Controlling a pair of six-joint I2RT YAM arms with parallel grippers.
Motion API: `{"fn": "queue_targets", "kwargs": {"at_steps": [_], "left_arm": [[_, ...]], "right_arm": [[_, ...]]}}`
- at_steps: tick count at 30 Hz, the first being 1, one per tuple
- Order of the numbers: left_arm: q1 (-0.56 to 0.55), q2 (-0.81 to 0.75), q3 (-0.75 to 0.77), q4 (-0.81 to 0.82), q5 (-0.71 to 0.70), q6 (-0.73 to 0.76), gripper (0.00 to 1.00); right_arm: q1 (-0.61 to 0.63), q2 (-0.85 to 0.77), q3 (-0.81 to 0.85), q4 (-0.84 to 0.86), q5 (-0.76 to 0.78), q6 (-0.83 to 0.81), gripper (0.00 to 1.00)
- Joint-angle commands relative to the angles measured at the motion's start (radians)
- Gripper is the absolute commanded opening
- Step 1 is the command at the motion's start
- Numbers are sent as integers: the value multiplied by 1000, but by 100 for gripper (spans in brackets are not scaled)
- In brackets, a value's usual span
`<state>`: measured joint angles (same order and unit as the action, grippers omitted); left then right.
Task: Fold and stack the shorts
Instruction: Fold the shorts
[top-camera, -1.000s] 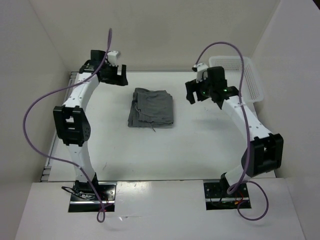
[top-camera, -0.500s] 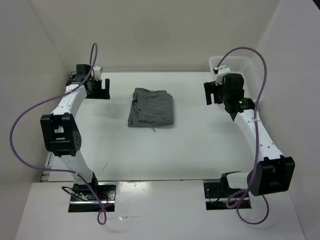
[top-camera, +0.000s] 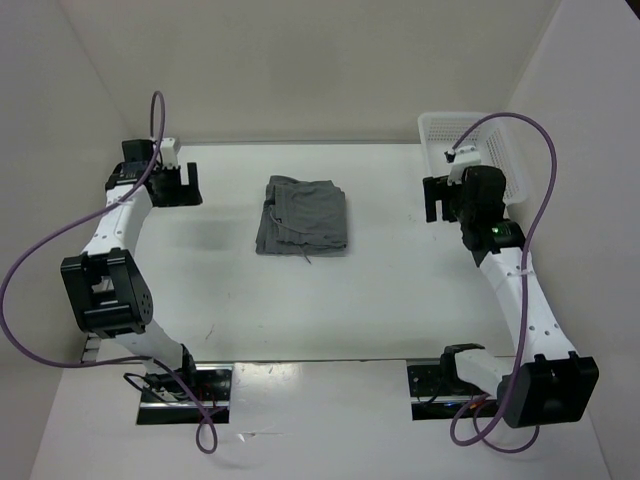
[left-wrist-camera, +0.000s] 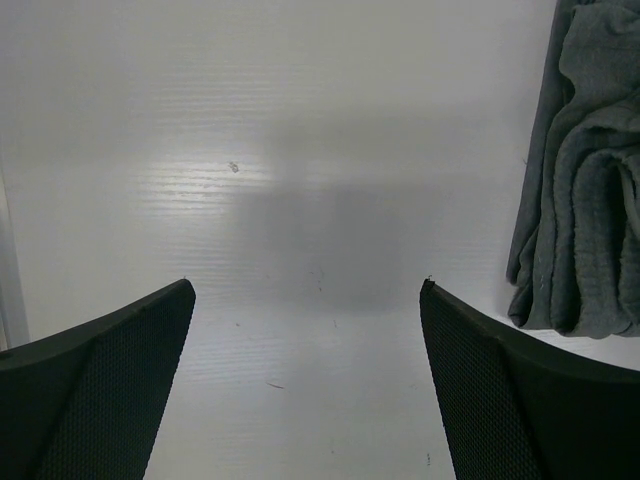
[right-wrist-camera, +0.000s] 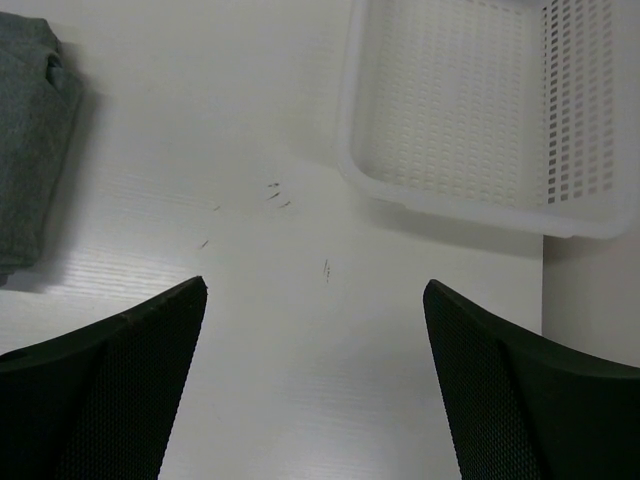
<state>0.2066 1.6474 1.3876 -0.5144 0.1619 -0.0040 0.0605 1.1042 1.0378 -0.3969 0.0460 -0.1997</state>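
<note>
- Shorts (top-camera: 302, 216) lie folded mid-table; folding looks done.
- Left gripper (left-wrist-camera: 305, 290) and right gripper (right-wrist-camera: 315, 285): wide, empty, well clear.
- Next, if stacking: grip both side edges together.

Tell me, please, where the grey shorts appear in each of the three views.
Top external: shorts, folded, on the table, far half, near the middle.
Left wrist: along the right edge.
Right wrist: at the upper left edge.
Shared landmark: the white table; the basket shows only in top and right wrist.
</note>
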Motion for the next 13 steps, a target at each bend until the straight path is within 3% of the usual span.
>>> {"fn": "queue_targets", "kwargs": {"at_steps": [1,13], "left_arm": [[-4,-43,-16,34,-7,4,100],[-4,-70,-36,34,2,4,100]], "right_arm": [[-4,-47,-22,52,11,3,94],[-4,-66,-51,52,2,3,94]]}}
